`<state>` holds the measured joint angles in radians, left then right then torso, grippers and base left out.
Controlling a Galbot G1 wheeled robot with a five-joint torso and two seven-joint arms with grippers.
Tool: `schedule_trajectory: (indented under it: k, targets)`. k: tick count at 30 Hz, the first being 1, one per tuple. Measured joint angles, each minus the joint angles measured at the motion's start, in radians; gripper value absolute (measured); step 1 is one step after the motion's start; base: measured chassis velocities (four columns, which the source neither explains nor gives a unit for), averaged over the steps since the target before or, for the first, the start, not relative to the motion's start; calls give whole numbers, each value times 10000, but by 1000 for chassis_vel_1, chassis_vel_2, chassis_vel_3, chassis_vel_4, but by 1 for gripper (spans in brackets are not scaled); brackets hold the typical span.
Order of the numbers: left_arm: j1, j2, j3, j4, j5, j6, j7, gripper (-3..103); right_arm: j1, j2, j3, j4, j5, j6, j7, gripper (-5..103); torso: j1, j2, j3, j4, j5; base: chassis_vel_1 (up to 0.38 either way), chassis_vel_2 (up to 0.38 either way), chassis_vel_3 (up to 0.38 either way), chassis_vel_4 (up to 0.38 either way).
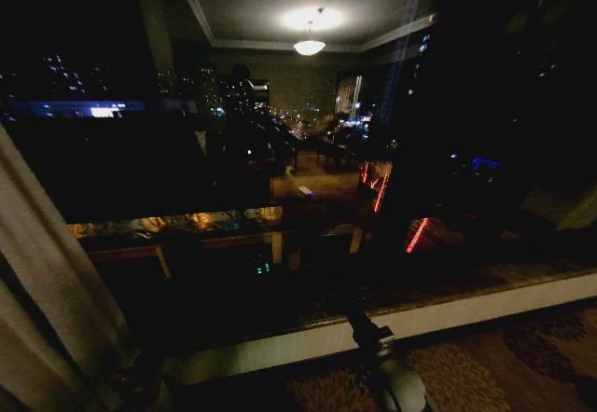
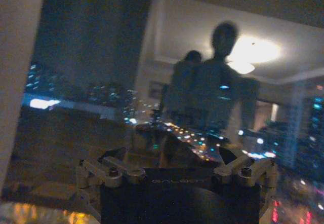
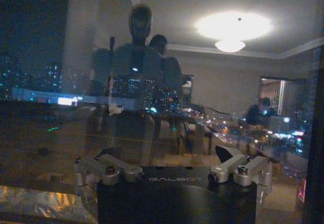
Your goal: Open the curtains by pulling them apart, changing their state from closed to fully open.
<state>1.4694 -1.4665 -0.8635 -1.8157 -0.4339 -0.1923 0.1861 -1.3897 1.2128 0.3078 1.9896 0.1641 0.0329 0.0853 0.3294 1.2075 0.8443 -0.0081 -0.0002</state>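
Observation:
One sheer cream curtain panel (image 1: 37,281) hangs bunched at the far left of the head view, and the dark window glass (image 1: 308,179) lies bare across the middle. In the left wrist view the same pale fabric (image 2: 17,57) runs along one edge, apart from my left gripper (image 2: 172,155). That gripper faces the glass, open, with nothing between its fingers. My right gripper (image 3: 169,155) also faces the glass, open and holding nothing. A dim pale shape (image 1: 580,212) at the far right edge may be the other panel; I cannot tell.
A white sill (image 1: 448,314) runs under the window, with patterned carpet (image 1: 494,365) in front of it. Part of my arm (image 1: 384,370) rises at the bottom centre. The glass mirrors a lit ceiling lamp (image 1: 310,47) and my own body (image 3: 136,57).

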Motion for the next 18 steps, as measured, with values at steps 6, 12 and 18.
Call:
schedule_trajectory:
  k: [6,12,18]
  targets:
    - [-232,-29,-400,316,-57,63,-172,100,0,0,1,0,0,0,0,100,0,0,1,1,0,0,0,0,0]
    - [-236,73,-451,379,-50,77,-744,100,0,0,1,0,0,0,0,100,0,0,0,1,1,0,0,0,0]
    - [-288,103,-400,398,-29,170,-1575,100,1,0,0,0,0,0,0,100,0,0,0,1,1,0,0,0,0]
